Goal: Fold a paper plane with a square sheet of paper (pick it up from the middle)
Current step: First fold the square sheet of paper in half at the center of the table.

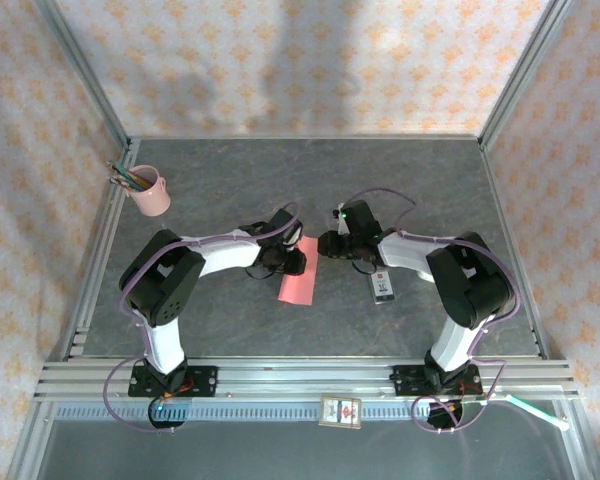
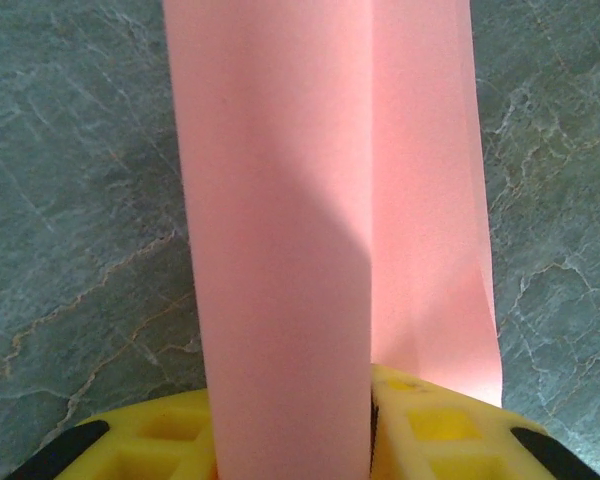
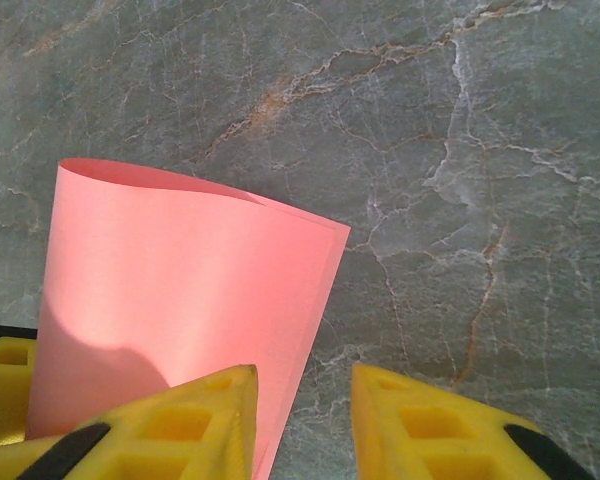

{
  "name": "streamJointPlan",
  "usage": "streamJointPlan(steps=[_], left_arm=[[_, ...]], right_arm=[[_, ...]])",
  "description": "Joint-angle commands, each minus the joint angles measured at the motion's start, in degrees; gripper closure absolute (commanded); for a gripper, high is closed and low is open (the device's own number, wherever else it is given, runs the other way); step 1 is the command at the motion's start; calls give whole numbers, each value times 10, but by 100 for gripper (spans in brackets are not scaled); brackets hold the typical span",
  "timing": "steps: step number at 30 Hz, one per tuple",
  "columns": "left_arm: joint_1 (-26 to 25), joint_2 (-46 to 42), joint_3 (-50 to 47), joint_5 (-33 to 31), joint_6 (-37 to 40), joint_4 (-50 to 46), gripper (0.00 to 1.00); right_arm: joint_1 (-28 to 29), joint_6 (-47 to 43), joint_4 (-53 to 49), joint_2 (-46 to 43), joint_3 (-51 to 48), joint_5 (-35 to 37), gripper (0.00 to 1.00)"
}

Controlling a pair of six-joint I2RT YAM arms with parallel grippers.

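The square sheet of paper [image 1: 296, 274] is salmon pink and lies folded over into a long narrow strip mid-table. My left gripper [image 1: 279, 256] is at its far end, part open with the sheet between its fingers. In the left wrist view the paper [image 2: 280, 230] curls over one yellow finger and runs down into the part-open jaws of the left gripper [image 2: 369, 425]. My right gripper [image 1: 329, 246] hovers just right of the strip. In the right wrist view the right gripper [image 3: 302, 375] is open, with the sheet's edge [image 3: 190, 300] beside its left finger [image 3: 195, 420] and bare table in the gap. The paper plane is out of view.
A pink pencil cup [image 1: 152, 191] stands at the back left. A small white-and-black box [image 1: 384, 286] lies under the right forearm. The grey marbled table [image 1: 420, 180] is fenced by metal rails, with patterned walls behind.
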Motion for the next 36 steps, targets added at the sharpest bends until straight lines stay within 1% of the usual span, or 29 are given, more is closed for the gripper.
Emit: streamJointPlan(steps=[1, 4, 10, 17, 25, 36], left_arm=[[27, 70, -33, -152, 20, -64, 63], [27, 71, -33, -160, 22, -67, 62], [25, 75, -32, -181, 26, -78, 61], [22, 79, -29, -192, 29, -83, 59], [21, 85, -26, -205, 30, -85, 60], [21, 86, -25, -205, 29, -84, 62]], right_arm=[[-3, -8, -5, -9, -5, 13, 70], [-3, -5, -4, -6, -1, 6, 70], [-5, -13, -16, -5, 11, 17, 70], [-9, -19, -26, -1, 21, 14, 70], [-10, -22, -32, 4, 31, 12, 70], [-10, -20, -29, 7, 27, 6, 70]])
